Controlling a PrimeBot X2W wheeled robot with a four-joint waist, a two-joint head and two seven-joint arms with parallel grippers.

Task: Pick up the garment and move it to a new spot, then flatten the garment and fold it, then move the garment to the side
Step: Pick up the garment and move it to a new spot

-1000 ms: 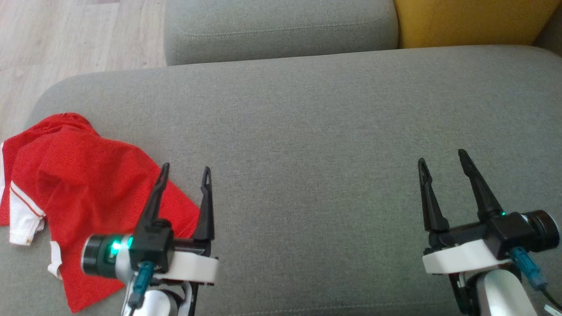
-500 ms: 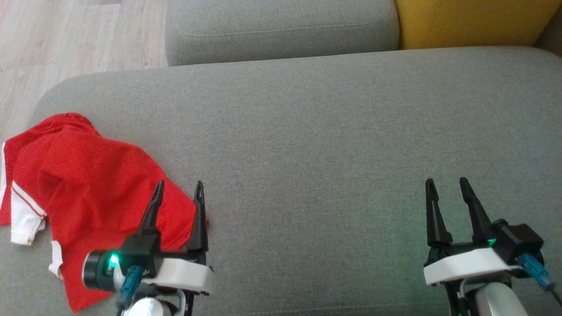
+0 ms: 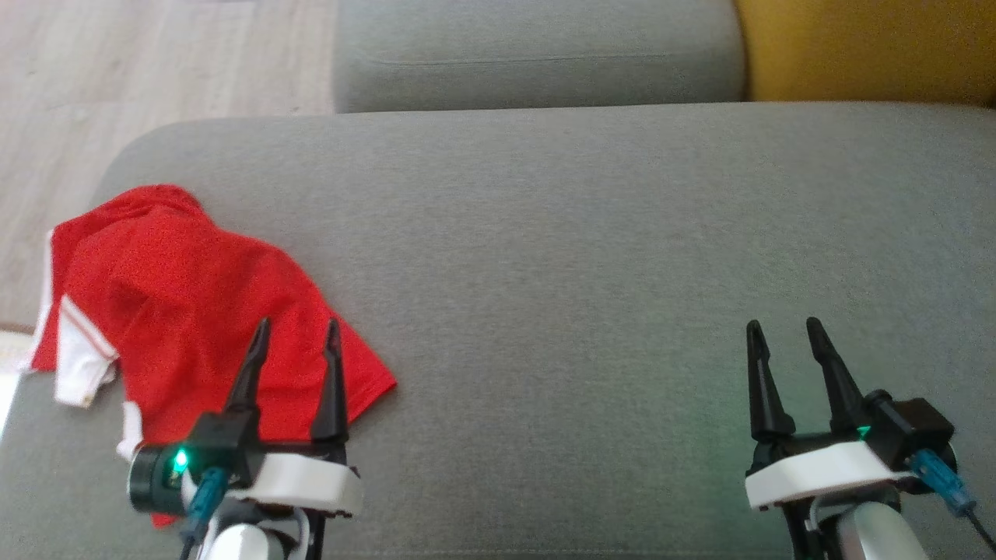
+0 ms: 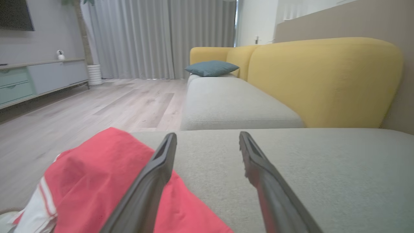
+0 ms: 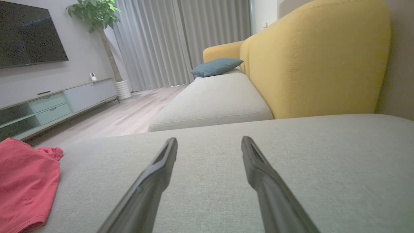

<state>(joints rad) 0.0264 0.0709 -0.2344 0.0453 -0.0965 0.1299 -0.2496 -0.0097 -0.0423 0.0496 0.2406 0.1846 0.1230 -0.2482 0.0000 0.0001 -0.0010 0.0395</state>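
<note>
A red garment [image 3: 187,311] with white sleeve trim lies crumpled at the left end of the grey sofa seat [image 3: 583,272]. My left gripper [image 3: 298,334] hovers open over the garment's near right corner, nothing between its fingers. The left wrist view shows the red garment [image 4: 97,181] under and left of the left finger [image 4: 155,174], with the left gripper [image 4: 207,139] open. My right gripper [image 3: 782,330] stands open over bare cushion at the lower right. From the right wrist, the garment [image 5: 22,181] lies far left and the right gripper [image 5: 209,142] is open.
A second grey cushion [image 3: 537,54] and a yellow backrest [image 3: 871,47] lie beyond the seat. Wood floor [image 3: 117,70] drops off past the sofa's left end. The wrist views show a teal pillow [image 4: 212,68], a TV cabinet [image 5: 48,106] and curtains.
The head camera has shifted, sliding the whole scene to the right. Both grippers have drawn back toward the bottom edge, and the right gripper's fingers have stayed wide open.
</note>
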